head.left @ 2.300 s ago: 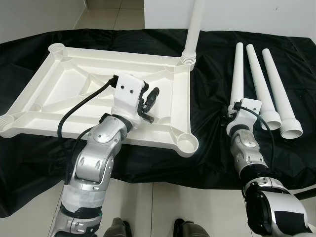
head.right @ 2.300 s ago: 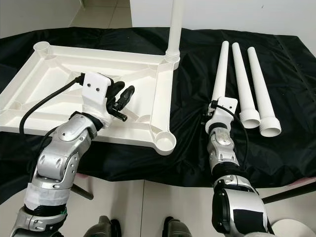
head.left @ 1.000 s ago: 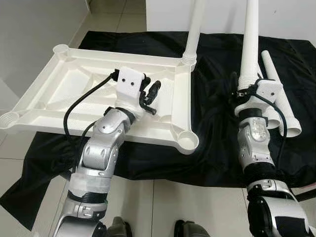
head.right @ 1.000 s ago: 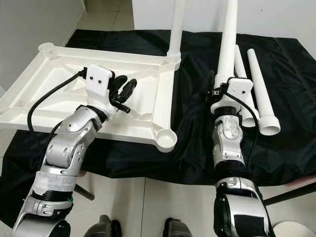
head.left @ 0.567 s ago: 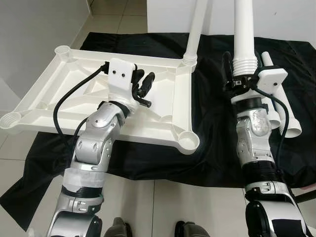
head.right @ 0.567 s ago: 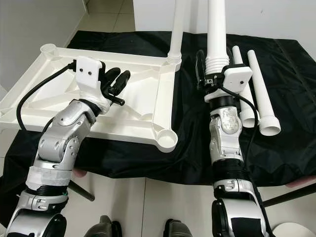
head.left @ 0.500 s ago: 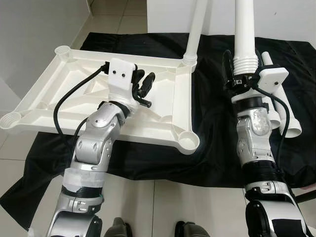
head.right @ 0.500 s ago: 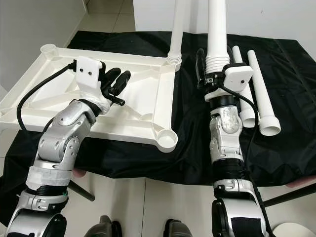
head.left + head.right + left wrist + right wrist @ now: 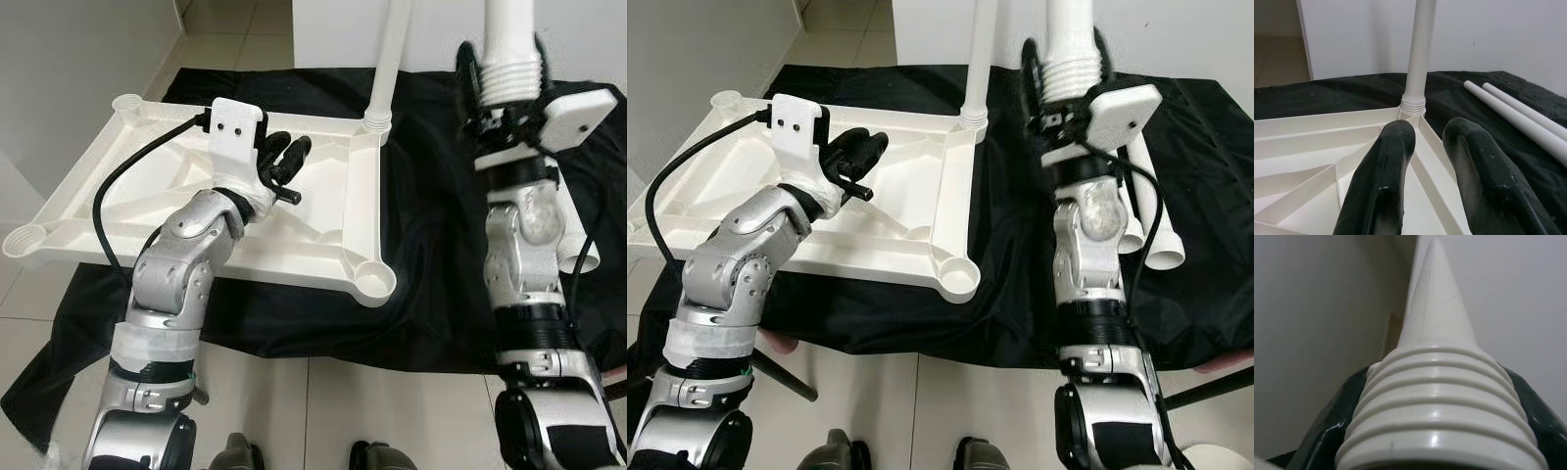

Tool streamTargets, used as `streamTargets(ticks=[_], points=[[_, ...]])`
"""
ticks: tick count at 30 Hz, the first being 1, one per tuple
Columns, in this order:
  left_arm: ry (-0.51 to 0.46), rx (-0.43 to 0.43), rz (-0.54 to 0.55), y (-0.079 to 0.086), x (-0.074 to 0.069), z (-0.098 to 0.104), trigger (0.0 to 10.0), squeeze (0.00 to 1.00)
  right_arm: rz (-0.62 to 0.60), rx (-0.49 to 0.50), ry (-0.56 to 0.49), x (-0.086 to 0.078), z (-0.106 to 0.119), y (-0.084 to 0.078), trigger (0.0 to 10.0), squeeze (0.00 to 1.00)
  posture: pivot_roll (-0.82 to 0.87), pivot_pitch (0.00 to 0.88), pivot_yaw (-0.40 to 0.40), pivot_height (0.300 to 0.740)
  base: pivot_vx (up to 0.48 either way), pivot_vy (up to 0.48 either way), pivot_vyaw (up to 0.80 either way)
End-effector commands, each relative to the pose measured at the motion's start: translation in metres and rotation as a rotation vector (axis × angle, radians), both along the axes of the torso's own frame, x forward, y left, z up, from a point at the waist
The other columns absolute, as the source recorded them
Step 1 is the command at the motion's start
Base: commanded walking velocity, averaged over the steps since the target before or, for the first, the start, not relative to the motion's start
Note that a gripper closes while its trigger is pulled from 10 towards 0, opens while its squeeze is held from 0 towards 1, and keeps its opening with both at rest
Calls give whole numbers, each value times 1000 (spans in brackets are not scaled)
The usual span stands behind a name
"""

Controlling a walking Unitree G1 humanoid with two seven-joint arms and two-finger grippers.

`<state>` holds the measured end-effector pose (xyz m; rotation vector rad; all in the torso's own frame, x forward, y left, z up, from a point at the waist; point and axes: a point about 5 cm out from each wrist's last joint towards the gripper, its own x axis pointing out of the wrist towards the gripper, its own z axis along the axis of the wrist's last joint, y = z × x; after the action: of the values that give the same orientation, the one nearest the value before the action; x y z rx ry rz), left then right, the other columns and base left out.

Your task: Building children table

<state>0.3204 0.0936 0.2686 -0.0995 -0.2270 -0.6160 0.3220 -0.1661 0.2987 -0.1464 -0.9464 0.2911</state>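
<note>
The white tabletop (image 9: 245, 266) lies upside down on a black cloth (image 9: 431, 294). One white leg (image 9: 396, 49) stands screwed into its far right corner socket (image 9: 376, 121). My right gripper (image 9: 507, 110) is raised to the right of that corner, shut on a second leg (image 9: 1070, 39) held upright with its threaded end (image 9: 1437, 406) downward. My left gripper (image 9: 286, 157) hovers open over the tabletop's ribbed middle, with nothing between its fingers (image 9: 1386, 176). Two more legs (image 9: 1151, 220) lie on the cloth behind the right arm.
The near right corner socket (image 9: 373, 279), the near left one (image 9: 22, 240) and the far left one (image 9: 127, 101) have no leg in them. A white wall (image 9: 59, 88) stands close on the left. Tiled floor (image 9: 313, 411) lies below the cloth's front edge.
My right gripper took a leg off the cloth, stood it upright and lifted it higher. My left gripper rose a little higher over the tabletop. The cloth's left edge has shifted too.
</note>
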Motion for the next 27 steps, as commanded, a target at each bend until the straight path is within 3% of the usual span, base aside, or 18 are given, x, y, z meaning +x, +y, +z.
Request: streamTargets(ticks=[1,2,9,15,19,20,27], points=[[-22,15,-89,-1,-3,4,10000,137,46,-48,-15,-5,1,8,10000,0,-61,63,64,740,0,0,0],[-22,8,-106,1,-2,4,10000,1000,59,-84,25,-5,-9,11,10000,0,-61,63,62,740,0,0,0],[14,-56,-188,2,-3,9,10000,1000,109,-166,163,-9,-43,16,10000,0,-63,71,53,740,0,0,0],[108,-249,-369,-3,-12,18,10000,1000,177,-242,284,-22,-77,20,10000,0,-78,87,47,740,0,0,0],[146,-285,-403,-6,-12,18,10000,1000,187,-257,295,-24,-80,22,10000,0,-81,89,48,740,0,0,0],[168,-322,-426,-7,-12,18,10000,0,193,-265,301,-24,-81,23,10000,0,-83,90,48,740,0,0,0],[232,-413,-487,-11,-14,18,10000,0,214,-290,315,-27,-85,28,10000,0,-82,95,47,740,0,0,0]])
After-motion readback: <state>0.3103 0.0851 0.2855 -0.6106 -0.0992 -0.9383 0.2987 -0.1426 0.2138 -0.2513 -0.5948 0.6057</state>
